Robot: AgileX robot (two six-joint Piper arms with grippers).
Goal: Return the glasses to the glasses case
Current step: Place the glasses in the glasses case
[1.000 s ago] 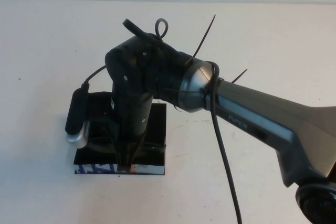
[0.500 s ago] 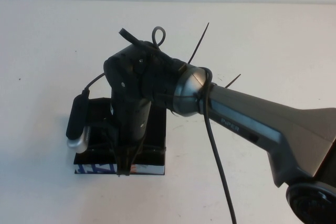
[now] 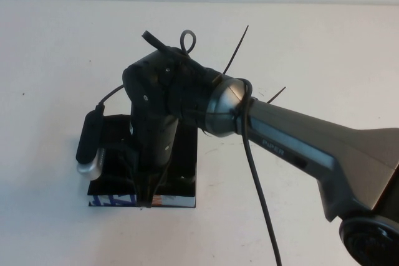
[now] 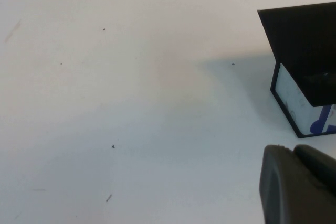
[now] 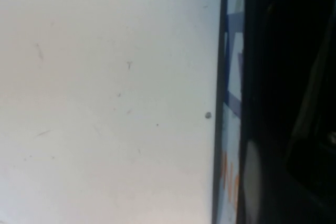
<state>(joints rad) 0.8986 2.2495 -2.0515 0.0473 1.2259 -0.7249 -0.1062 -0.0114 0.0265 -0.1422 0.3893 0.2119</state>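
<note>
The glasses case (image 3: 185,154) is a black box lying open at the table's front left, with its white, blue and orange printed edge (image 3: 115,200) toward me. My right gripper (image 3: 148,199) points straight down into the case at its front edge. The right arm hides most of the case's inside. The glasses are hidden in every view. The right wrist view shows the printed edge (image 5: 231,103) beside a dark interior. My left gripper (image 4: 294,151) is out of the high view. It hangs shut and empty above bare table, short of a corner of the case (image 4: 307,51).
The white table (image 3: 299,48) lies bare around the case. The right arm's wrist camera (image 3: 89,144) hangs over the case's left side. A black cable (image 3: 262,197) runs down from the right arm's wrist toward the front edge.
The right arm has shifted slightly left and sunk a little over the case. It has barely moved in the last half second.
</note>
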